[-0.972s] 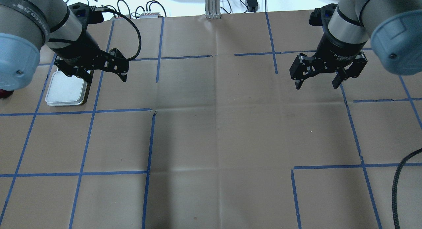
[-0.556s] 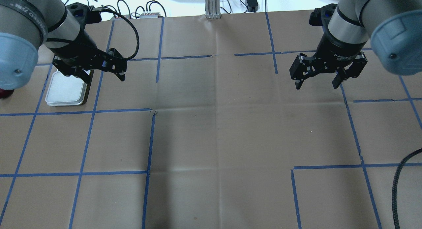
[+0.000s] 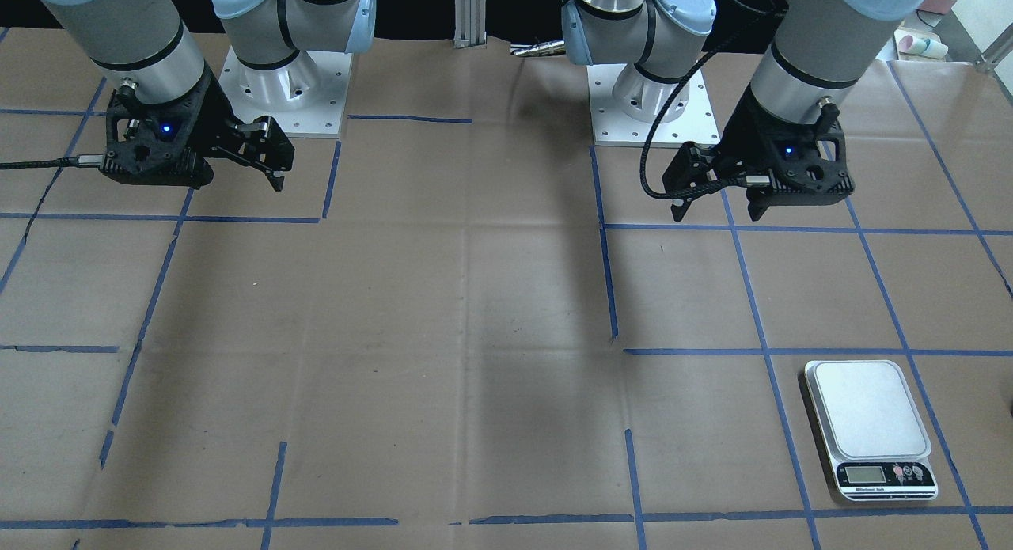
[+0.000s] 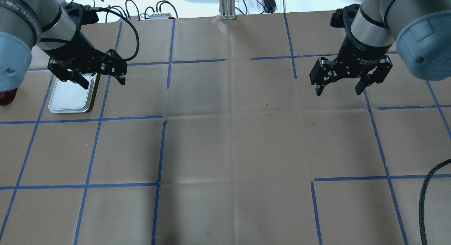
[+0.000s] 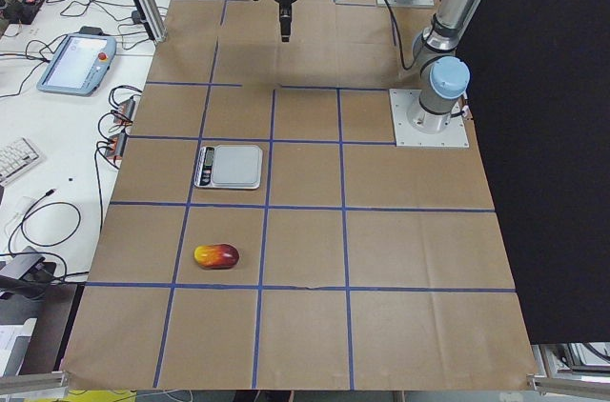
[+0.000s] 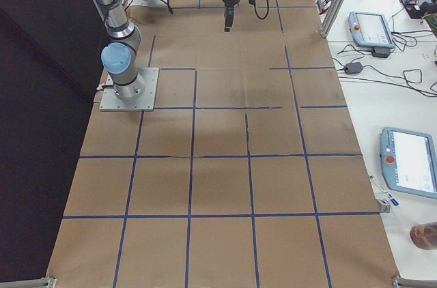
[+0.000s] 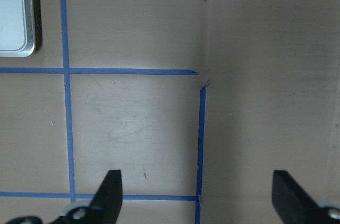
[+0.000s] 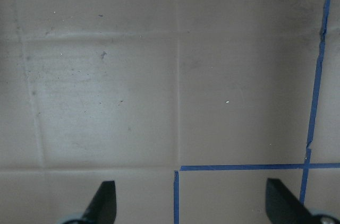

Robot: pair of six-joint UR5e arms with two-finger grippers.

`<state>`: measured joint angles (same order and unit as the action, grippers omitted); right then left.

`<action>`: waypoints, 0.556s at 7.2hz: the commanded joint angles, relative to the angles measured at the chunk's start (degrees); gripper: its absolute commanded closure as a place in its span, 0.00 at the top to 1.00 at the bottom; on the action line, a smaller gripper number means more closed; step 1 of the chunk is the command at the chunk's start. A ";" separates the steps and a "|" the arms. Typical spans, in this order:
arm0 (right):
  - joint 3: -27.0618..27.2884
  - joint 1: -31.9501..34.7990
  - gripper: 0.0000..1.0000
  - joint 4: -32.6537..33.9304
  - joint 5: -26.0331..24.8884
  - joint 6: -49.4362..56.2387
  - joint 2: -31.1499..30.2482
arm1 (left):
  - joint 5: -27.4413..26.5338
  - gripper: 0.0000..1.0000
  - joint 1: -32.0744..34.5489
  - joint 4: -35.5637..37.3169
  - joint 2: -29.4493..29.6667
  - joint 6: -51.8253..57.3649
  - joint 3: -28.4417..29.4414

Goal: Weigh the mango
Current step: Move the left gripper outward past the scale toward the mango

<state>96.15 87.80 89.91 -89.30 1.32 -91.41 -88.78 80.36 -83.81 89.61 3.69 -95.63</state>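
The mango [image 5: 216, 255], red fading to yellow, lies on the paper one grid square from the scale [image 5: 229, 165]. In the overhead view only its dark red end [image 4: 4, 98] shows, under my left arm's elbow at the left edge. The silver scale [image 4: 72, 95] has nothing on its platform [image 3: 866, 411]. My left gripper [image 4: 104, 84] is open and empty, hovering high over the paper, off to the side of the scale, and shows in the front view [image 3: 714, 215] too. My right gripper [image 4: 338, 92] is open and empty, far to the right.
Brown paper with blue tape grid lines [image 4: 158, 153] covers the table. The arm bases [image 3: 653, 111] stand at the robot's side. Cables and small boxes [image 4: 160, 15] lie beyond the far edge. A black cable [image 4: 424, 199] hangs at the lower right.
My left gripper has moved left, toward the scale and the mango, staying open. The right arm has not moved.
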 commanded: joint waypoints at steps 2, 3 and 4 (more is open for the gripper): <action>0.00 0.00 1.00 0.00 0.00 0.00 0.00 | 0.79 0.99 -17.72 1.62 8.25 13.80 2.36; 0.00 0.00 1.00 0.00 0.00 0.00 0.00 | 0.97 0.99 -22.82 3.89 13.43 19.72 5.42; 0.00 0.00 1.00 0.00 0.00 0.00 0.00 | 0.80 0.99 -25.83 4.27 18.79 25.43 10.24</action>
<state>96.15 87.80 89.91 -89.30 1.32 -91.40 -87.97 59.39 -80.74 102.06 21.72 -90.21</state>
